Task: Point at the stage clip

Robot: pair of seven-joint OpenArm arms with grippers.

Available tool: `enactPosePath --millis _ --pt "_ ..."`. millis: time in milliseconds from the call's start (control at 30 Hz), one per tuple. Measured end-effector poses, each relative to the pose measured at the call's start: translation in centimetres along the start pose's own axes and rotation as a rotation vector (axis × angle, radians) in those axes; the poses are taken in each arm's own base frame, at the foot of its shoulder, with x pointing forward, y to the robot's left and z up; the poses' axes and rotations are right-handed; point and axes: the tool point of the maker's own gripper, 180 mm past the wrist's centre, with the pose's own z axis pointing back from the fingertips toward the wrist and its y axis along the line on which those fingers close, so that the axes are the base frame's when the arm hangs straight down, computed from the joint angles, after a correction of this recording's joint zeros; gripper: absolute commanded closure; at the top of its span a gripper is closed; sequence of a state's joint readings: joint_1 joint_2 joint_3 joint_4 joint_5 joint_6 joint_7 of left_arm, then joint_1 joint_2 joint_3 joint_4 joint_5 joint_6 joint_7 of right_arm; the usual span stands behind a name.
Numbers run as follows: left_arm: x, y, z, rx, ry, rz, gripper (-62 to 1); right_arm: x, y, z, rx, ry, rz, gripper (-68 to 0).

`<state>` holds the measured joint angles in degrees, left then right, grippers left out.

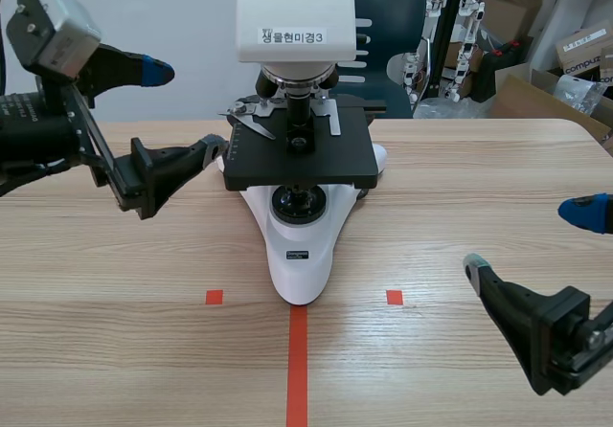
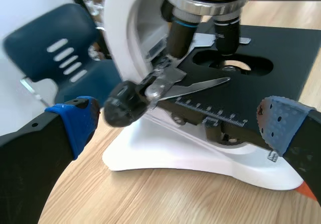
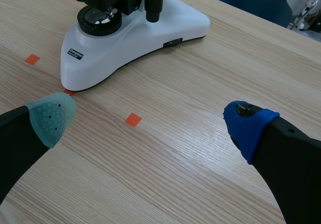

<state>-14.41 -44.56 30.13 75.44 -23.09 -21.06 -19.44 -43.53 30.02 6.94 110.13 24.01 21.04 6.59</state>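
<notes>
Wooden table (image 1: 460, 216), microscope (image 1: 299, 250), blue chair (image 1: 388, 11)

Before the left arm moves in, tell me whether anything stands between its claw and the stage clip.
Nothing visible does. The stage clip lies on the microscope stage just ahead of the open left claw; only the black knob at its near end sits closer.

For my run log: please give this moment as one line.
left gripper: fingers open, stage clip just ahead | right gripper: fingers open, low, apart from microscope
</notes>
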Motion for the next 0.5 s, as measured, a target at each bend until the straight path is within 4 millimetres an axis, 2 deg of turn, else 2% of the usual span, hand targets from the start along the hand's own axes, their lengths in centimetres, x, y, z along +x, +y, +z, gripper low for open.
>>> enactPosePath --millis 67,233,500 --pt "0.0 0.3 1.5 0.067 -0.028 0.010 -62.3 0.0 0.0 0.0 0.000 0.000 0.000 -66.5" --pt "-1.1 -0.4 5.0 0.168 0.002 0.008 -62.3 0.0 0.0 0.0 0.000 0.000 0.000 -66.5" --pt "-1.2 -3.1 8.5 0.197 0.038 0.078 -62.3 0.0 0.0 0.0 0.000 0.000 0.000 -66.5"
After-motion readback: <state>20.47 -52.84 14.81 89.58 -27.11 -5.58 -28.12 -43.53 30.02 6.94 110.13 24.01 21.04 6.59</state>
